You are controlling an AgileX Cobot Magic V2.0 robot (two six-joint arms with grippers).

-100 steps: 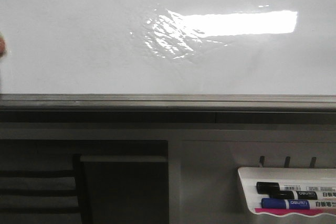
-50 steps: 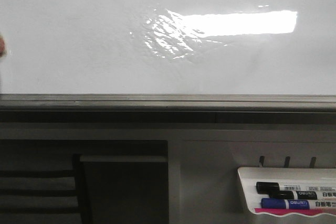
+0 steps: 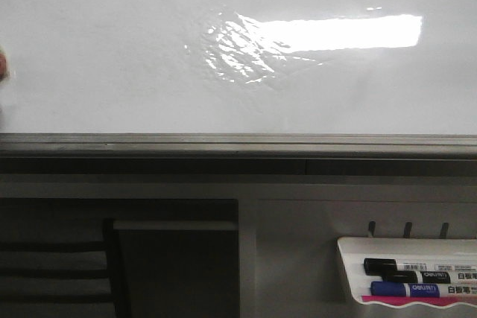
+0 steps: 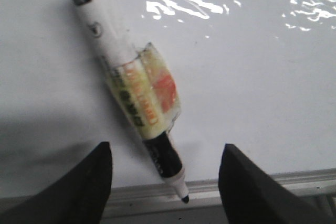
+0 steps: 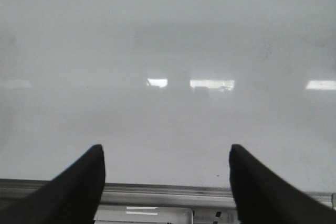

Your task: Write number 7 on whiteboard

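No stroke of the number 7 was to be seen on the whiteboard point(image 3: 112, 50), so the writing was judged not yet begun. A black marker point(image 4: 126, 82) lay uncapped on the board between the wide-spread fingers of the left gripper point(image 4: 165, 182), ungrasped. The right gripper point(image 5: 167, 182) was likewise spread wide, empty.

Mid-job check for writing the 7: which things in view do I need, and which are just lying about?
Needed:
- whiteboard, still blank, no 7 visible
- uncapped black marker lying on the board, between the open fingers of the left gripper

Lying about:
- white tray below the board
- capped black marker in it
- blue marker in it
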